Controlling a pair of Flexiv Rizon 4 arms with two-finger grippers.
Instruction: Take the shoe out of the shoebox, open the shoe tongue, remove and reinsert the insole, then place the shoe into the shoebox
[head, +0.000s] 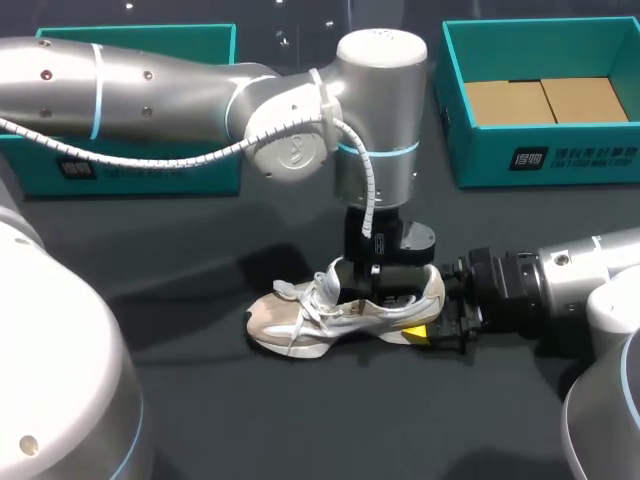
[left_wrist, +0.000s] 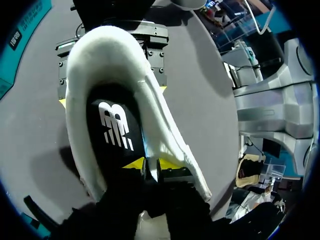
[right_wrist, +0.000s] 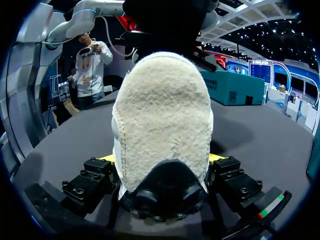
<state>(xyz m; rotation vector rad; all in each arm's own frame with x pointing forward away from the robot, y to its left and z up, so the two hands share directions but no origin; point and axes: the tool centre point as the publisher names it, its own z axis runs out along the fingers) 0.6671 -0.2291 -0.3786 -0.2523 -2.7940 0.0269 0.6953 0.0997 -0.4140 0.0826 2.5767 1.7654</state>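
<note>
One shoe (head: 330, 315), beige/white w/ white laces, on its sole on dark table (head: 300, 420), outside the boxes, toe toward my left, heel toward my right.

L gripper (head: 385, 285) comes straight down into shoe opening from above. L wrist view: L gripper (left_wrist: 151, 167) sits at inner side wall of shoe (left_wrist: 107, 55), just over black insole (left_wrist: 112, 125), which lies flat inside. Can't tell if it's clamped on anything.

R gripper (head: 430, 330) low at table level, at the heel. R wrist view: R gripper (right_wrist: 162, 165) clamped on shoe (right_wrist: 162, 115), one yellow tip pressed on each side of heel, heel back facing cam.

Teal shoebox (head: 540, 155) at far right of table, open, brown card in bottom. Second teal box (head: 150, 170) far left, partly behind L arm. Both well apart from shoe.
</note>
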